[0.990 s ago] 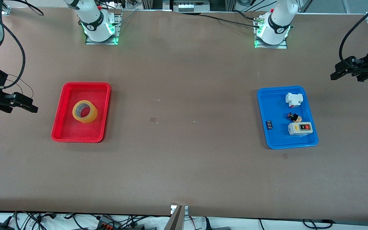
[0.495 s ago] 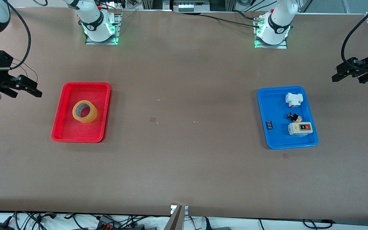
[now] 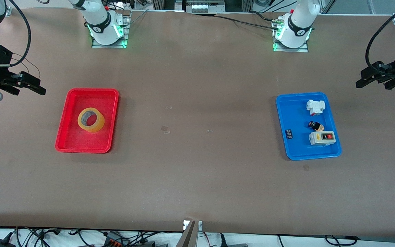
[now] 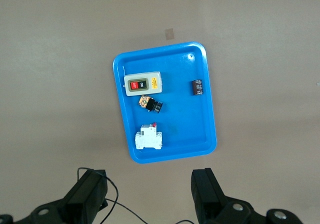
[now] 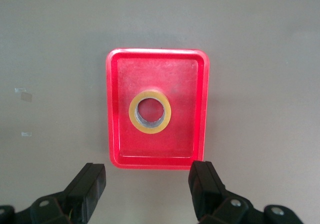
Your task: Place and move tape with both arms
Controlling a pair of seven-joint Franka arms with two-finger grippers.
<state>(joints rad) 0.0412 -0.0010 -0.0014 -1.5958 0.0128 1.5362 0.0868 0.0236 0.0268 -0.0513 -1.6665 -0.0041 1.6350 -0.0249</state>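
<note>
**Legible Markings**

No text, brand or number can be read with certainty. The grey switch box [image 4: 143, 84] in the blue tray [image 4: 207, 109], which lies ahead of the left gripper [image 4: 150, 194], carries a red and a black button, each with small white characters too small to read. A round dark emblem on each arm base [image 3: 98, 29] is also illegible.

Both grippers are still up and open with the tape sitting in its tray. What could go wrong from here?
The tape lies flat in the red tray, so the open right gripper could push it instead of gripping, or catch the tray's rim. If it goes to the blue tray, small parts crowd it, and the open left gripper might knock the white breaker.
</note>
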